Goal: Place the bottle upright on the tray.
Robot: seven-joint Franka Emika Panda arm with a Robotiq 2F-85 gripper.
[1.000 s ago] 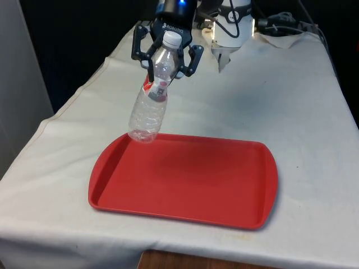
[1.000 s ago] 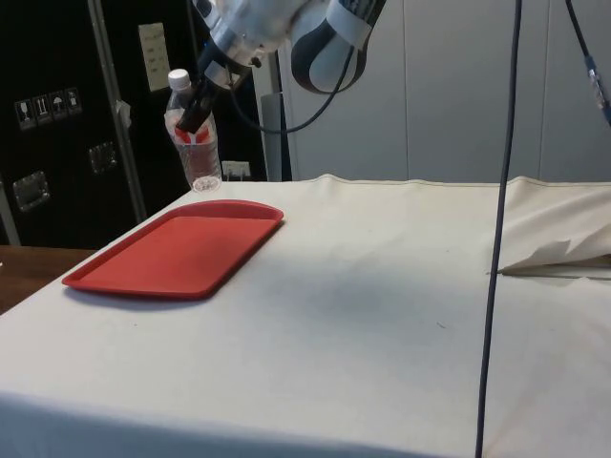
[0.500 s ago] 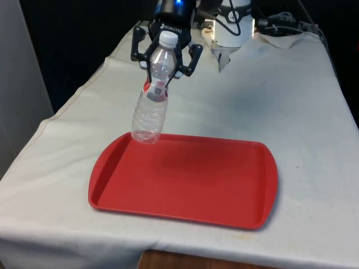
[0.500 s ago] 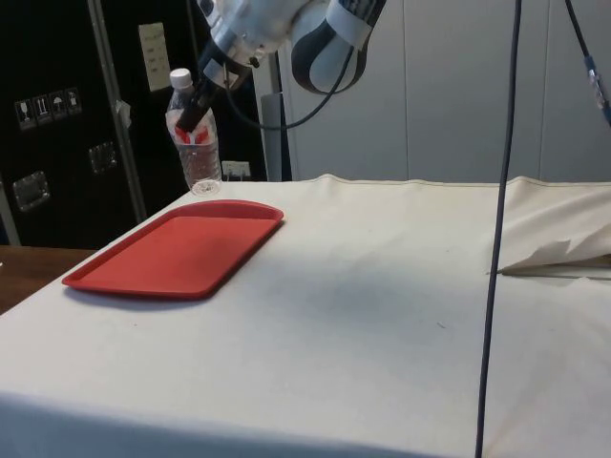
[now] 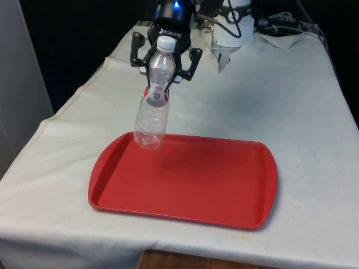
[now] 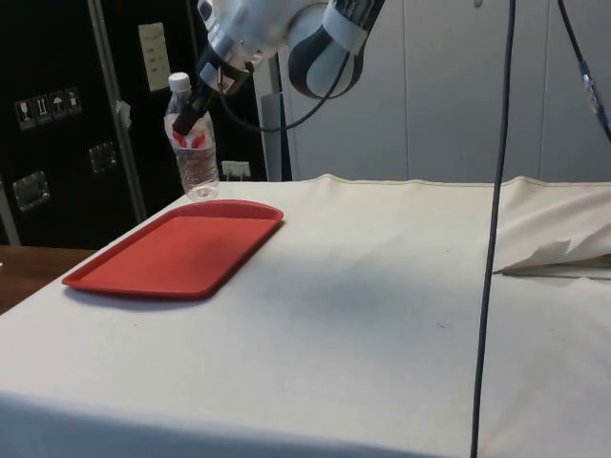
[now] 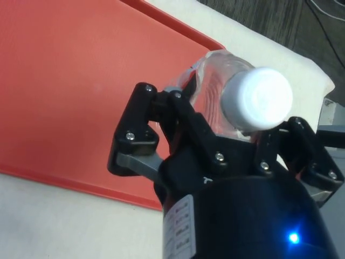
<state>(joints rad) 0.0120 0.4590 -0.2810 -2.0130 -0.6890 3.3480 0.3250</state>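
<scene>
A clear plastic bottle [image 5: 151, 115] with a white cap and a red label hangs nearly upright in my gripper [image 5: 162, 70], which is shut on its upper part below the neck. Its base hovers just above the far corner of the red tray [image 5: 224, 196] on the front view's left. In the side view the bottle [image 6: 195, 153] leans slightly, held by the gripper [image 6: 194, 107] above the tray's [image 6: 162, 258] far end. The wrist view looks down on the bottle's white cap [image 7: 257, 99] between the fingers [image 7: 141, 132], with the tray [image 7: 64, 86] beneath.
The tray lies flat on the white cloth [image 5: 280, 95] near the table's front edge. Cables and the robot's base [image 5: 233, 25] sit at the far end. A dark cable [image 6: 492, 239] hangs down in the side view.
The bottle has swung from a clear tilt towards upright. It has also dropped a little, bringing its base over the tray's far corner.
</scene>
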